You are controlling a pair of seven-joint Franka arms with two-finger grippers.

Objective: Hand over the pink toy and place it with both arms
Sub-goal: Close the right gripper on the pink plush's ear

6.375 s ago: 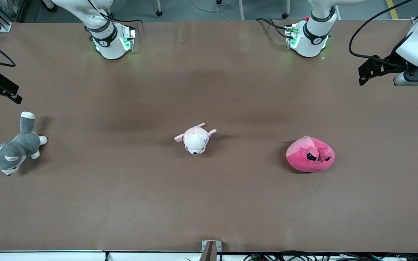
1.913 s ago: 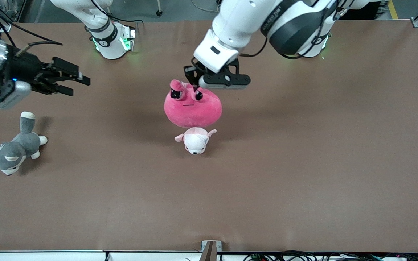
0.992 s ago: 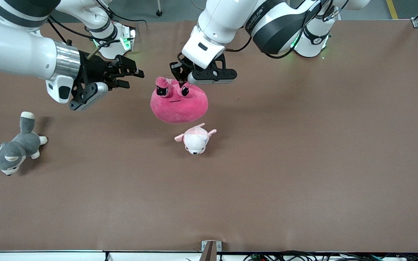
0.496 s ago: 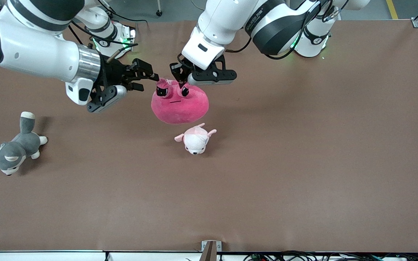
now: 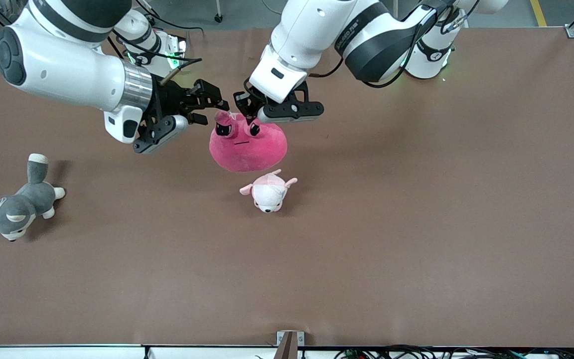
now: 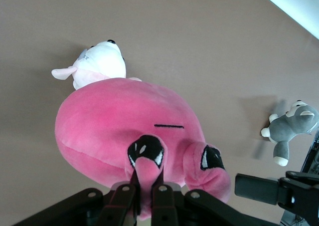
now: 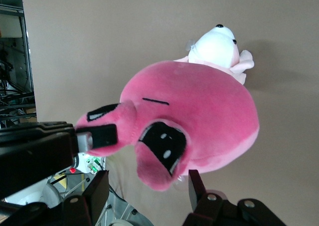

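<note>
We hold the pink toy (image 5: 247,145) aloft over mid-table (above the puppy plush (image 5: 267,192)), our left gripper (image 5: 245,107) pinching one top bump so our right gripper (image 5: 211,105), fingers spread, can take the other.

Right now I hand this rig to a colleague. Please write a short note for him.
Left gripper: shut on one top bump of the pink toy, holding it in the air above the small pale puppy plush.
Right gripper: open, its fingers just short of the other bump, not closed.
Done: toy lifted and presented.
Left: right closes, left lets go, right places toy.
</note>
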